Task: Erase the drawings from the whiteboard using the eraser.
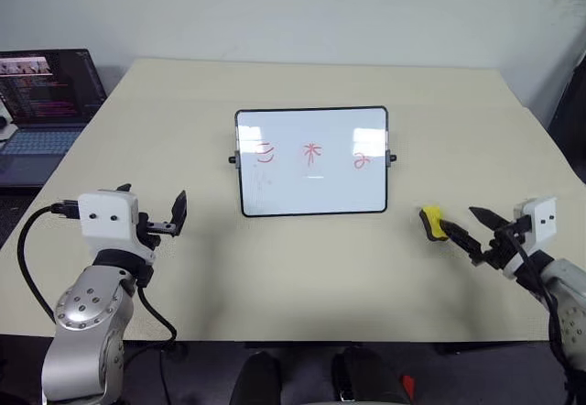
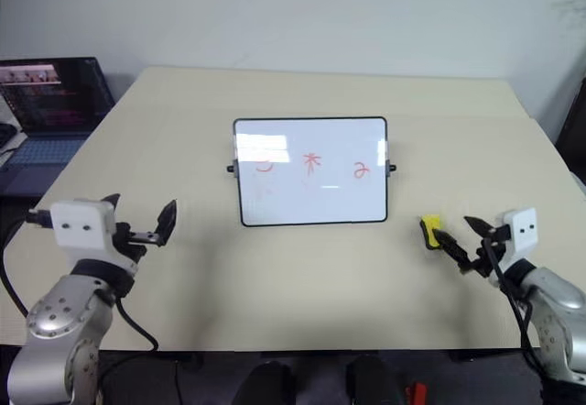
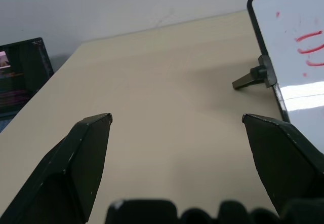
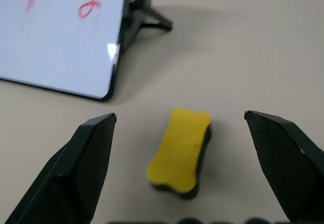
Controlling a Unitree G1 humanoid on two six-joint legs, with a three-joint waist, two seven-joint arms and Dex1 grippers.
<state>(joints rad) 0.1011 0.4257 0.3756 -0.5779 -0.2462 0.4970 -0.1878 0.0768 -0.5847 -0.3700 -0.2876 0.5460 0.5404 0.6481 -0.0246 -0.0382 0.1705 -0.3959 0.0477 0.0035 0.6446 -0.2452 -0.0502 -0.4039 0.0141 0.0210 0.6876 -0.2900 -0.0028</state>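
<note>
My right fingers [image 4: 179, 168] stood wide apart, empty, with the eraser [image 4: 180, 153] lying on the desk [image 1: 302, 258] between their tips, touching neither. My left fingers [image 3: 177, 168] also gaped open over bare desk, holding nothing. Beyond both, between them, the whiteboard [image 1: 311, 161] stood propped at a tilt, the three red drawings [image 1: 312, 154] in a row across it. Farther off past my left fingers sat a laptop [image 1: 46, 103].
</note>
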